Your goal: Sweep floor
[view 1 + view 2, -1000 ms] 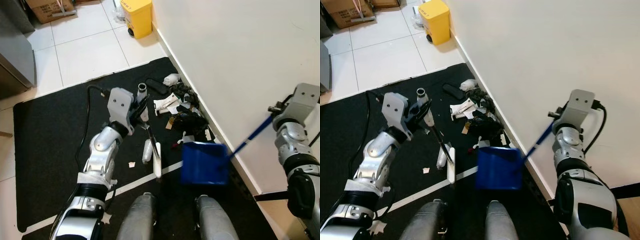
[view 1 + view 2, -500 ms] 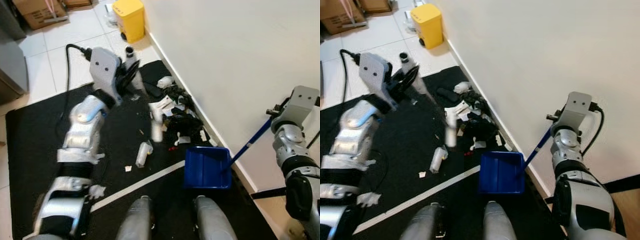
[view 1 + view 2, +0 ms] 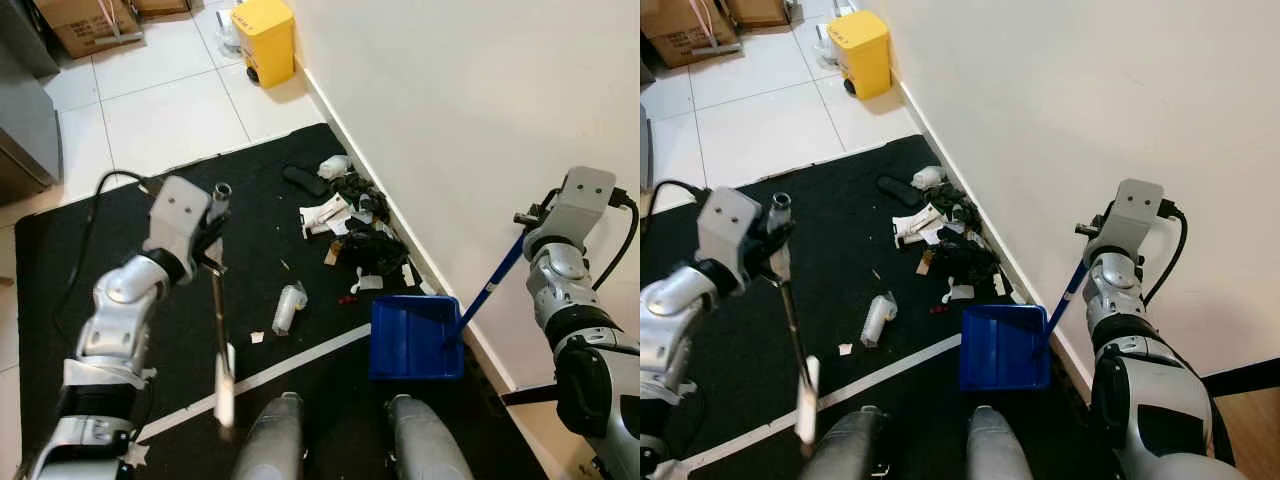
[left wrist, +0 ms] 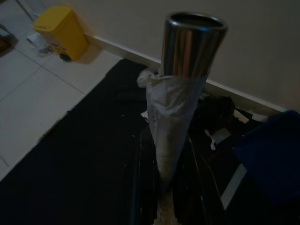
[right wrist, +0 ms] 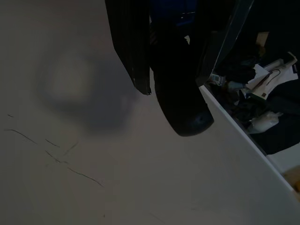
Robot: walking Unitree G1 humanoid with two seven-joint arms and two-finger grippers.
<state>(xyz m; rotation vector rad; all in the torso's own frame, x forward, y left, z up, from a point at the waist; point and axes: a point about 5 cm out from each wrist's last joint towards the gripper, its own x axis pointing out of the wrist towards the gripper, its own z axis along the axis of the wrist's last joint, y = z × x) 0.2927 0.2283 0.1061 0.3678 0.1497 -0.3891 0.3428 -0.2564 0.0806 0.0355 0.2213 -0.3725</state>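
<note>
My left gripper [image 3: 212, 215] is holding a broom [image 3: 219, 330] by its metal tube handle, fingers clamped around a pale wrap just below the open tube end. The broom's lower end is blurring out over the black mat [image 3: 100, 240], so its head shape is hard to make out. My right gripper [image 3: 1087, 240] is holding the thin blue handle of a dustpan [image 3: 1005, 347]; the fingers are closing on the handle's dark rounded tip in the right wrist view, though that picture is very dark. The dustpan is a flat, square, glossy blue plastic tray lying on the mat against the wall [image 3: 480, 120]. A debris pile [image 3: 350, 215] of crumpled paper and dark scraps is lying along the baseboard beyond it. A small plastic bottle [image 3: 288, 306] is lying apart from the pile.
</note>
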